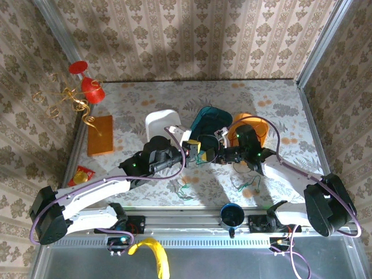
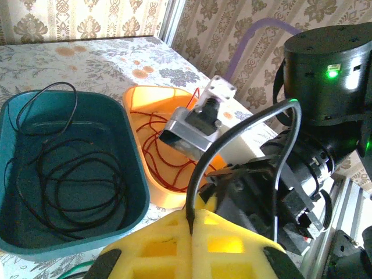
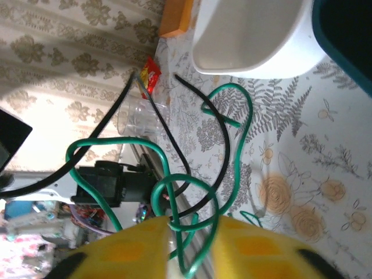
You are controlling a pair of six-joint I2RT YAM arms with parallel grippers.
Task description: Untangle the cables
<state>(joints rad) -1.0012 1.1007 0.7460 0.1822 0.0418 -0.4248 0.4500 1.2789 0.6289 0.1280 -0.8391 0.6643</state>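
Note:
My left gripper is shut, its yellow fingers pinching a black cable that arcs up and over toward the right arm. My right gripper faces it closely, with the jaws apart. A knotted green cable loops between them, crossed by the black cable. More green cable trails on the table below. A coiled black cable lies in the teal bin, and a red cable in the orange bin.
A white bin stands left of the teal bin, with the orange bin to the right. An orange block, a red goblet and a red packet sit at far left. A blue cup is at the near edge.

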